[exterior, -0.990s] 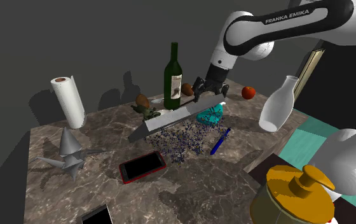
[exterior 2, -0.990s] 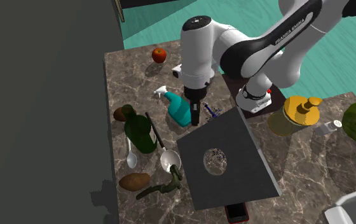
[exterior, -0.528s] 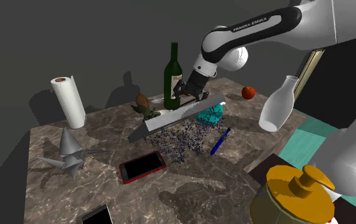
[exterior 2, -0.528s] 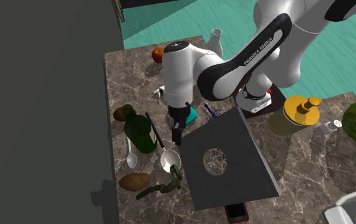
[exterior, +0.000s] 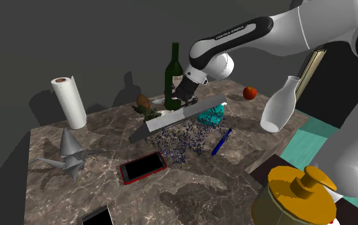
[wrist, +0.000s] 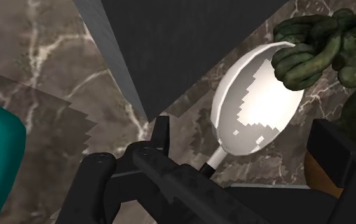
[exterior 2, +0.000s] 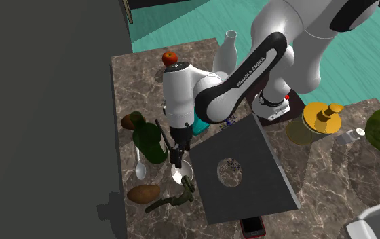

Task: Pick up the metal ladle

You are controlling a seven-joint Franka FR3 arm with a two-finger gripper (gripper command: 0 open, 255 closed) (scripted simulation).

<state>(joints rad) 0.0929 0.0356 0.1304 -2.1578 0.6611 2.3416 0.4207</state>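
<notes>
In the wrist view the claw (wrist: pixel 243 130) is spread, with the pale ladle's (wrist: pixel 256 108) neck between its fingers, untouched, and the bowl just beside a knotted green object (wrist: pixel 316 48). The second exterior view shows the ladle lying on the marble tabletop (exterior 2: pixel 134 75) beside a green bottle (exterior 2: pixel 149 142).

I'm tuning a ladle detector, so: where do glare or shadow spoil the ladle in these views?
Wrist view: the ladle has a blown-out white patch with stepped edges in its bowl, and the grey board shades the marble table beside it. Shoulder view: dim; the bottle and paper roll throw shadows on the wall.
</notes>
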